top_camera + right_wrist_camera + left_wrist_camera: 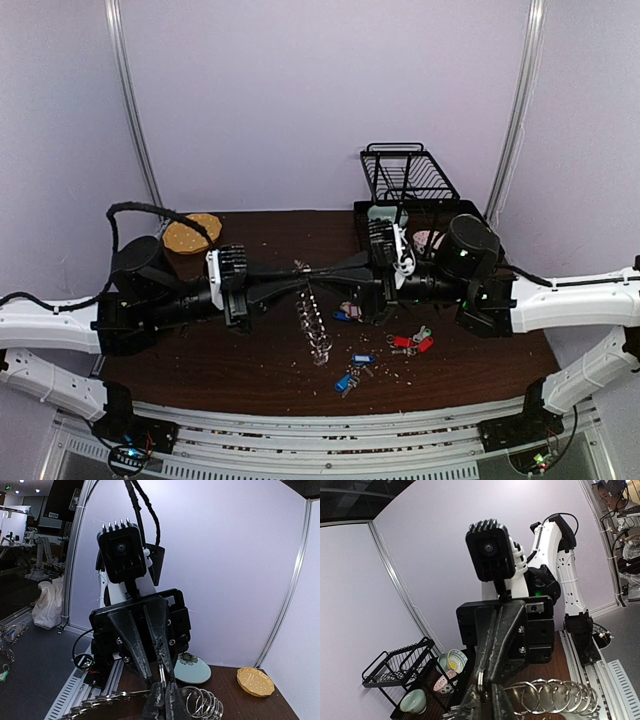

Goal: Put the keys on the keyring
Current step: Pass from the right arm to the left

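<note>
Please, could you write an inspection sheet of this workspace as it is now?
Surface: dark wooden table, small crumbs scattered.
Job's things: keyring hangs where the arms meet; keys lie loose on the table, with blue and red tags.
Clutter: dish rack, bowl, tan disc.
Grippers: left gripper and right gripper both shut on the keyring.
Cables: black cable loops above the left arm.
Surroundings: pale walls; nothing else seen.

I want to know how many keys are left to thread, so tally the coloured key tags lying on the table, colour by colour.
Blue tags: 3
Red tags: 2
Pink tags: 1
Total: 6 that the top view lets me make out; the tags are small, so overlapped ones could be missed.
</note>
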`<action>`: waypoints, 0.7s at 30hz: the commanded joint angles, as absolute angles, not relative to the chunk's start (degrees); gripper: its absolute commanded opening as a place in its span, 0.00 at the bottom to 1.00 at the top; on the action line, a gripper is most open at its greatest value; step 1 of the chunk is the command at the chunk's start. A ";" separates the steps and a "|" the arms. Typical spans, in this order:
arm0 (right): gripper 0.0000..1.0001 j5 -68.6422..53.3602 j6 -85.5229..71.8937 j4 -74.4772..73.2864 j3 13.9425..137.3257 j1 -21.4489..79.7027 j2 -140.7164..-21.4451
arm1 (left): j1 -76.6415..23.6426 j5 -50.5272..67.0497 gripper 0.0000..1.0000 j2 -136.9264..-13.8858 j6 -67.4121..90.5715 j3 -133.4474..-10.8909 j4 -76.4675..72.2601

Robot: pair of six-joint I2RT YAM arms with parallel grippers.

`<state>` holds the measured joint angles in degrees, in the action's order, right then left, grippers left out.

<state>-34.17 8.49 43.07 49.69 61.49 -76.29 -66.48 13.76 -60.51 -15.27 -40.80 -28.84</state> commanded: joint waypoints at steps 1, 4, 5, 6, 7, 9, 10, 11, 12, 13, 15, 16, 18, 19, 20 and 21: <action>0.00 -29.00 17.36 35.85 52.46 63.85 -73.56 | -67.05 12.97 0.06 -60.45 -16.50 -41.30 -29.28; 0.00 -27.27 21.48 30.53 53.66 64.30 -72.62 | -67.06 11.46 0.00 -60.06 -18.24 -41.39 -27.71; 0.00 -26.79 23.00 28.44 54.48 64.53 -72.53 | -67.06 11.17 0.00 -59.98 -18.72 -41.40 -27.49; 0.00 -26.34 24.45 26.24 55.18 64.70 -72.49 | -67.06 10.82 0.00 -59.99 -18.98 -41.52 -27.21; 0.00 -26.02 25.61 24.70 55.73 64.76 -72.39 | -67.06 10.55 0.00 -60.04 -19.25 -41.63 -26.87; 0.00 -25.04 27.98 21.44 56.81 65.10 -72.02 | -67.06 9.88 0.00 -59.87 -20.01 -41.59 -26.16; 0.00 -24.11 29.52 18.85 57.62 65.31 -71.71 | -67.08 9.44 0.00 -59.76 -20.56 -41.53 -25.55; 0.00 -22.46 31.64 16.52 58.52 65.92 -71.45 | -67.06 9.19 0.11 -59.50 -21.02 -41.42 -24.77; 0.00 -20.47 34.16 13.61 59.52 66.56 -71.24 | -67.06 9.09 0.25 -59.15 -21.68 -41.40 -23.77; 0.00 -18.28 36.76 10.60 60.73 67.32 -71.12 | -67.06 9.06 0.30 -58.81 -22.16 -41.40 -22.75; 0.00 -13.30 42.17 3.52 63.80 68.94 -71.50 | -67.06 7.98 0.31 -58.21 -22.81 -41.75 -20.90; 0.00 -10.75 45.33 0.48 65.43 69.55 -71.87 | -67.06 6.96 0.30 -58.09 -23.00 -42.01 -20.08; 0.00 -8.29 48.06 -2.67 67.60 70.50 -72.32 | -67.06 5.66 0.27 -58.36 -24.11 -42.70 -18.37; 0.00 -8.66 48.31 -2.62 68.02 70.58 -72.17 | -67.06 5.02 0.27 -58.68 -24.80 -42.91 -17.81; 0.00 -9.11 48.38 -1.90 67.98 70.71 -71.94 | -67.06 4.53 0.28 -59.08 -25.58 -43.08 -17.30; 0.00 -9.18 48.61 -1.34 67.80 70.93 -71.76 | -67.10 4.27 0.28 -59.47 -26.25 -43.33 -16.79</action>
